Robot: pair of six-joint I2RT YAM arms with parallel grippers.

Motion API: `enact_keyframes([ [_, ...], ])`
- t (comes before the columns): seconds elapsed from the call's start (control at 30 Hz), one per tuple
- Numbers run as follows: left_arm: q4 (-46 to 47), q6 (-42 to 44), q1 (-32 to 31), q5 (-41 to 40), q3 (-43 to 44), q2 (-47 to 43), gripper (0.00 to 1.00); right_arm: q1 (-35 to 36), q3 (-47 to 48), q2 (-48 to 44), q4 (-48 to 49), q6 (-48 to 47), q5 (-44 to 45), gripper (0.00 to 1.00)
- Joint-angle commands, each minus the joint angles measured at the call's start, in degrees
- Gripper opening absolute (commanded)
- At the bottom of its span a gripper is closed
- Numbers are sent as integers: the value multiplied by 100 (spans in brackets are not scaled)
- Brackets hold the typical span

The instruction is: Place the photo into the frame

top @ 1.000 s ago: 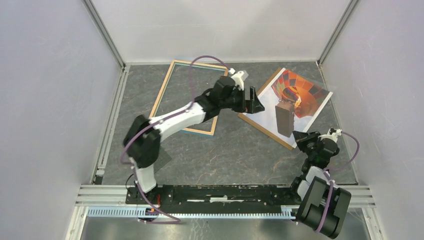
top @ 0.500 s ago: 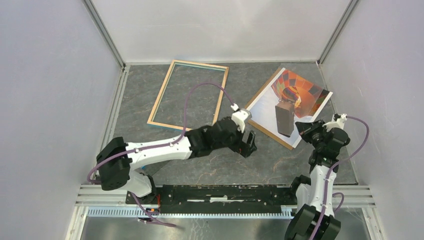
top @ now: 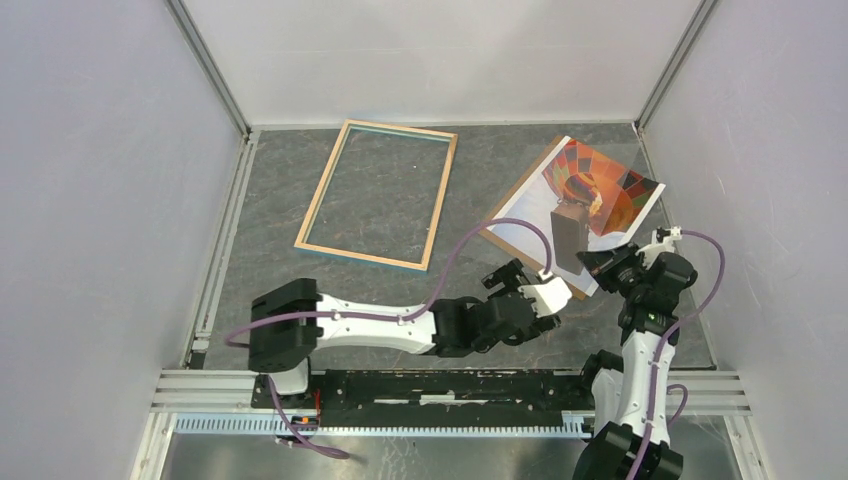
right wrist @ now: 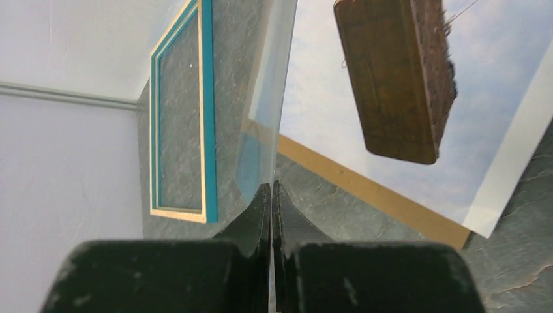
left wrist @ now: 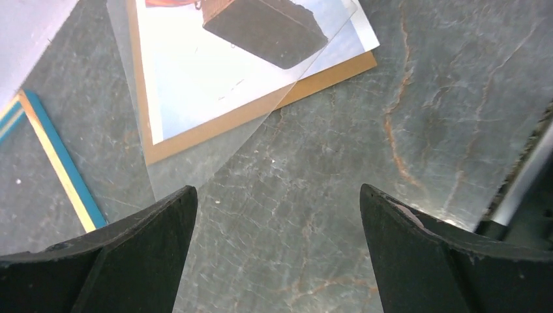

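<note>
Right of frame point(top: 441, 200): photo point(top: 545, 195) face up, long axis diagonal, balloon top toward far right. Right gripper point(right wrist: 271, 189) pinching clear sheet point(right wrist: 264, 130); left gripper point(left wrist: 277, 190) spread.

i observed the left gripper point(left wrist: 277, 195) with its jaws spread wide and nothing between them, over the grey marbled table point(left wrist: 339, 130). beyond it the photo point(left wrist: 215, 78) lay on a brown backing board point(left wrist: 261, 109). a clear sheet point(left wrist: 182, 169) overlapped both. a blue-and-wood edge of the frame point(left wrist: 65, 169) lay at the left.
</note>
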Motion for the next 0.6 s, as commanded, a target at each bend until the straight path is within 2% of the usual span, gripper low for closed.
enact_keyframes([
  [0.0,1353,1631,-20,-314,-43,478,100,199,442,103,-46,136,-285,0],
  [0.2,2517,2856,-20,-738,165,1363,100,310,555,138,-177,117,-178,0],
  [0.33,2846,3378,-20,-1033,542,1886,99,319,558,110,-190,137,-154,0],
  [0.57,3454,4030,9,-1534,1101,2508,87,321,620,56,-252,179,-137,0],
])
